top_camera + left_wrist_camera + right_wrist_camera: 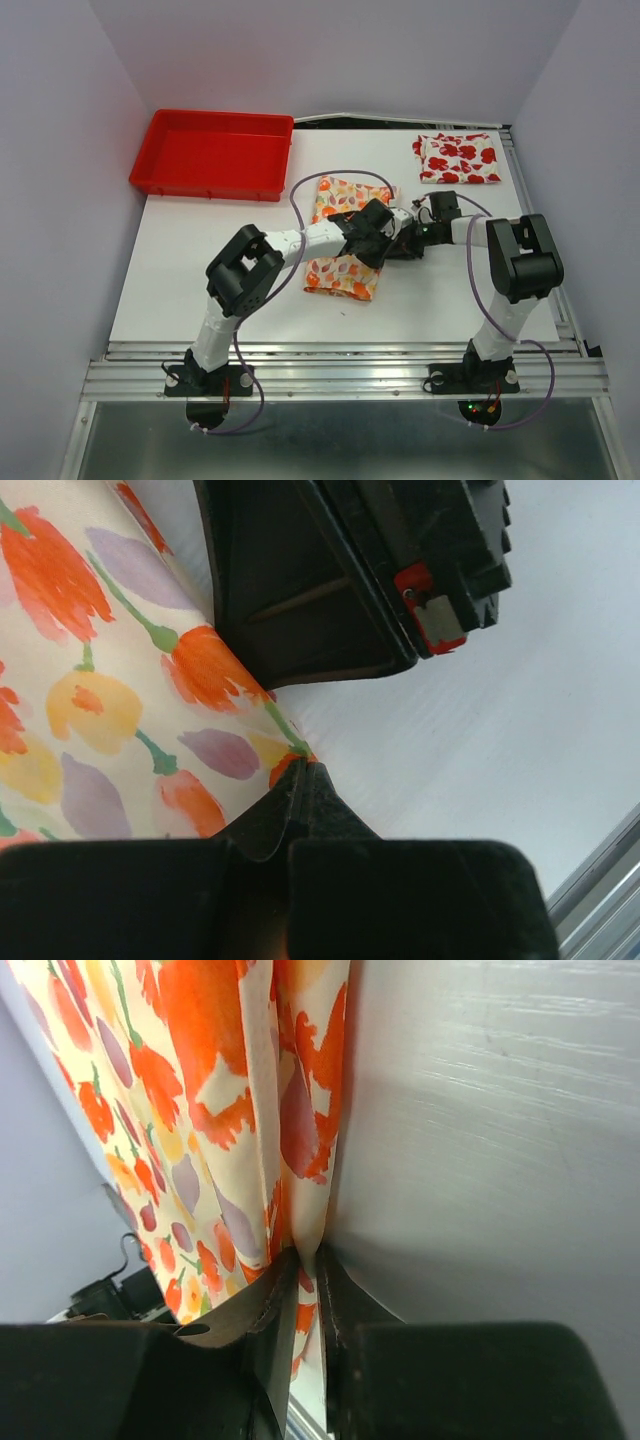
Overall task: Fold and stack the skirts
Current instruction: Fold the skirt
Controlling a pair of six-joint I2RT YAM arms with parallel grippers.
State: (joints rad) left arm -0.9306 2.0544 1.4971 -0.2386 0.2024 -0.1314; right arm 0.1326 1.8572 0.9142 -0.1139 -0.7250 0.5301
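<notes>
Two pincers pinch the cream skirt on a white tabletop.

The tabletop (200, 270) is flat, smooth and white, with plain pale purple walls (60, 150) on three sides. A shiny red tray (213, 152) with low sides sits at the far left corner. The white skirt (458, 158), soft cloth with big red flowers, lies folded in a neat square at the far right corner. The cream skirt (338, 275) lies in the middle, a long shape of thin cloth with orange, yellow and purple flowers. Its long side runs from the far side toward the arms, tilted a little. The left pincer (372, 240) is squeezed tight on its right edge. The right pincer (402, 243) is just beside it, clamped on a fold of the same cloth.
</notes>
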